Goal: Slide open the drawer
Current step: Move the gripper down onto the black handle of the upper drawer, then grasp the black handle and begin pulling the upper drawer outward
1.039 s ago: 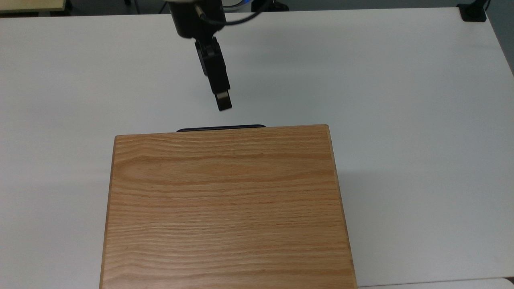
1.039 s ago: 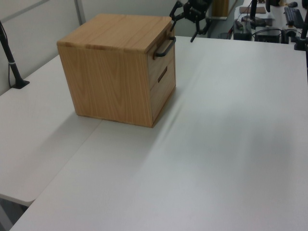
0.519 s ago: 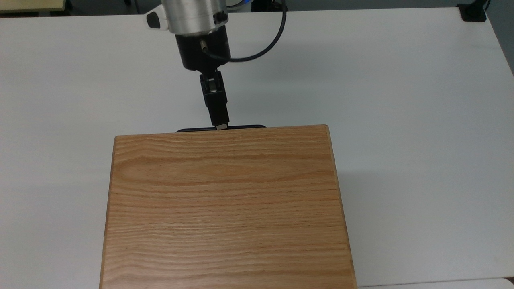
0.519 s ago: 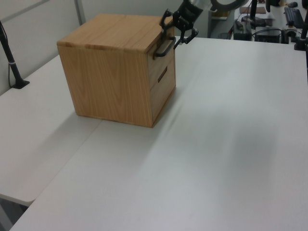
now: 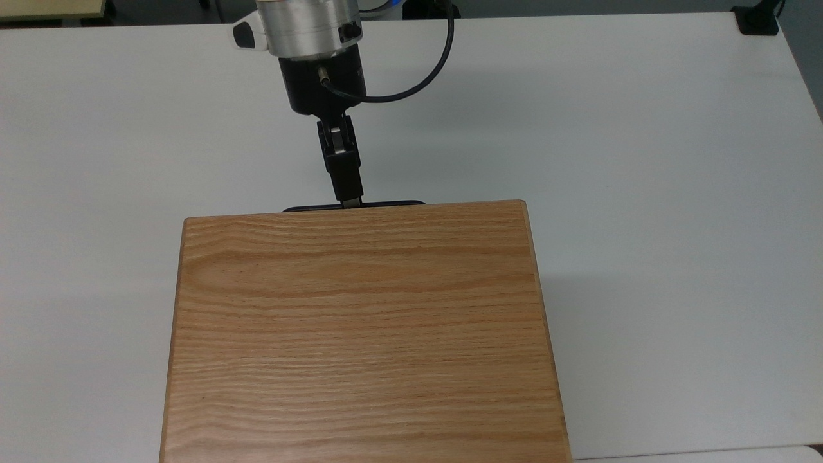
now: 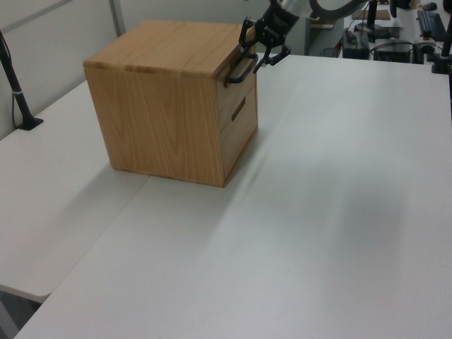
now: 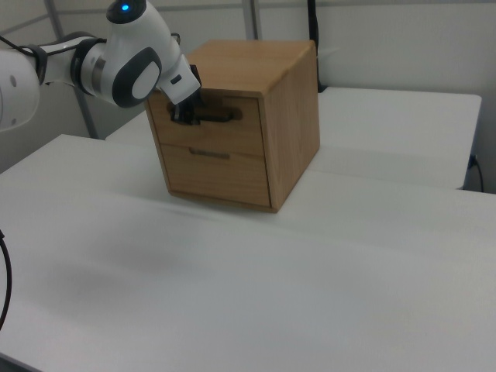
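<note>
The wooden cabinet (image 6: 173, 99) sits far left on the white desk (image 6: 318, 212). The hand (image 6: 260, 51) is at the black handle (image 6: 241, 70) of the closed top drawer (image 6: 236, 79).

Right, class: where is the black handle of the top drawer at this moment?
In the top view the handle pokes out past the cabinet's far edge, with the gripper at its middle; in the right view it crosses the upper drawer.

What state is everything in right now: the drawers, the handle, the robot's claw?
Top drawer: closed, flush with the cabinet front.
Bar handle: gripper at it, near its middle.
Lower drawer: closed, untouched.
Gripper: at the handle; grip unclear.
Cabinet: upright on the white table.
</note>
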Tool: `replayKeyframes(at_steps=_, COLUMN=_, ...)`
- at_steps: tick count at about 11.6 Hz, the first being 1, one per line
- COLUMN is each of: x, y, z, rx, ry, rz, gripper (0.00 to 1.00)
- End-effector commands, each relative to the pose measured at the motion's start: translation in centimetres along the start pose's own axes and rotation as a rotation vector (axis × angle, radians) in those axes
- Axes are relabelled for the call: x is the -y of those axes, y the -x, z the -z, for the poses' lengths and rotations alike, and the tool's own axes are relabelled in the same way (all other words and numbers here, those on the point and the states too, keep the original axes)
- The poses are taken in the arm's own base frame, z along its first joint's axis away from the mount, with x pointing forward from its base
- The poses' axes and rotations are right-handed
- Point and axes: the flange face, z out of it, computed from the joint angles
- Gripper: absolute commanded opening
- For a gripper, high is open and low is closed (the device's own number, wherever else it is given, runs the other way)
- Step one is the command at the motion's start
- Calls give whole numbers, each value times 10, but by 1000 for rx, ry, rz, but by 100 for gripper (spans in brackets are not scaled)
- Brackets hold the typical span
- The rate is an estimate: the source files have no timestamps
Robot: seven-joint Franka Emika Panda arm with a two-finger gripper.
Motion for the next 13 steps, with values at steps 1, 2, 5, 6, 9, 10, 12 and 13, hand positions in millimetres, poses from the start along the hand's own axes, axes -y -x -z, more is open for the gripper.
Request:
replayKeyframes(at_steps=1, x=-29, y=3, z=-18, rx=7, ry=54, rz=39, gripper=27)
replayKeyframes(at_steps=2, x=-29, y=6, z=-19, rx=10, ry=55, rz=42, gripper=24)
replayKeyframes(at_steps=5, x=-40, y=14, z=-31, rx=24, ry=86, rz=86, gripper=15)
replayKeyframes(at_steps=6, x=-43, y=18, z=-27, rx=29, ry=87, rz=91, gripper=15)
replayKeyframes(at_steps=9, x=-53, y=21, z=0, rx=33, ry=76, rz=98, gripper=15)
replayKeyframes(at_steps=10, x=-61, y=23, z=17, rx=37, ry=67, rz=106, gripper=15)
replayKeyframes(at_steps=12, x=-71, y=22, z=49, rx=39, ry=48, rz=109, gripper=15)
replayKeyframes(at_steps=13, x=-77, y=21, z=55, rx=42, ry=49, rz=120, gripper=15)
